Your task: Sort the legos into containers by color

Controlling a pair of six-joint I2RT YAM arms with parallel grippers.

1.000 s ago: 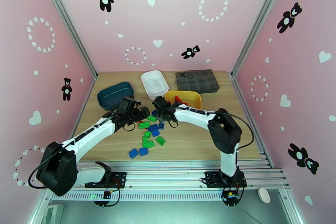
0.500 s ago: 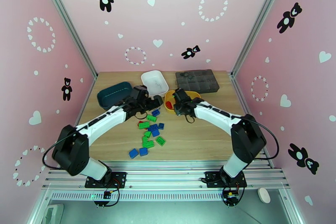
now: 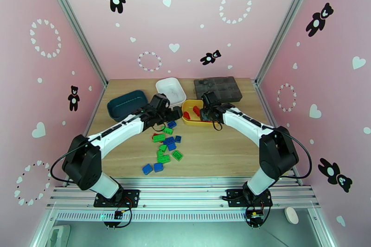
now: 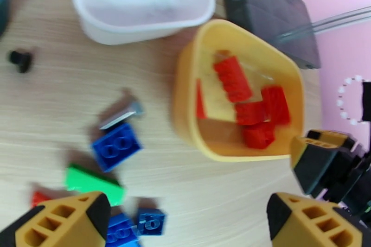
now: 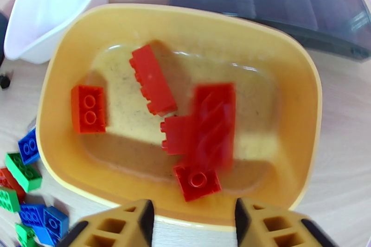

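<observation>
Top view: teal tray, white tray and yellow tray stand along the far edge of the tabletop, a grey box toward the far right corner; loose legos lie mid-tabletop; left hand sits beside the yellow tray, right hand above it.

Left wrist: left hand open and empty over blue and green legos; red legos lie in the yellow tray.

Right wrist: right hand apart, empty, at the yellow tray's near rim; red legos inside, one blurred.
</observation>
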